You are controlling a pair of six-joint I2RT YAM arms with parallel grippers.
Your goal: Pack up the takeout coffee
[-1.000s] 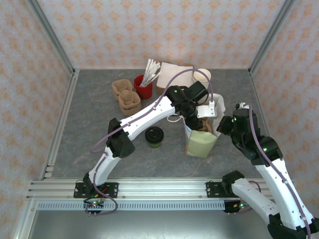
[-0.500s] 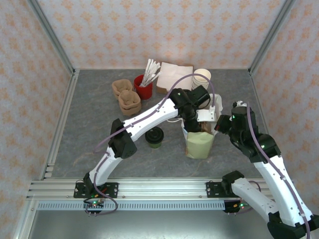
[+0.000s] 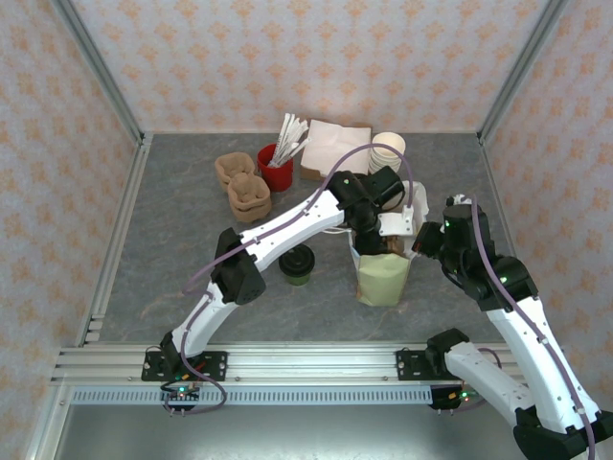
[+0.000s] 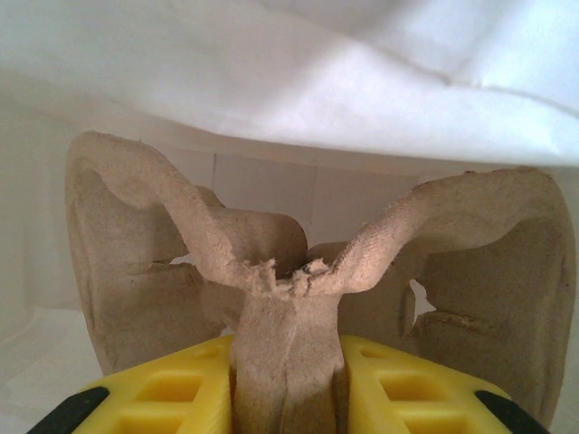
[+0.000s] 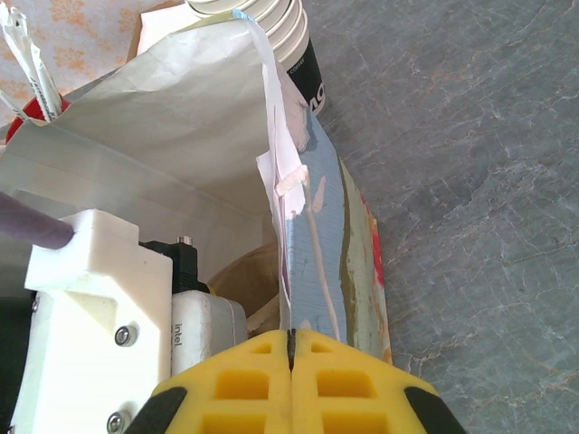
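1. Left gripper (image 4: pixel 288 398): the yellow fingers are clamped on the centre rib of a moulded cardboard cup carrier (image 4: pixel 271 240). The rib is pressed between the two pads and stands upright between them. The two pockets of the carrier spread out to either side above the fingers. The carrier is held inside a paper bag (image 3: pixel 386 278), whose white inner walls are seen around and above it.

2. Right gripper (image 5: pixel 291 357): the fingers are closed together on the upper edge of the bag. The thin side wall is pinched in the seam between the pads. The mouth of the bag is held apart on this side, and the white wrist housing of the left arm is seen just inside it.

3. Coffee cup (image 3: pixel 298 263): it stands upright on the grey table (image 3: pixel 172 249) with its black lid fitted. It is located outside the bag, near its left side and apart from it. It is touched by neither gripper.

4. Other items: a stack of lidless cups (image 5: pixel 271 27) stands just behind the bag. A red cup (image 3: pixel 275 171) holding paper sticks and spare carriers (image 3: pixel 244 187) are set at the rear left of the table.
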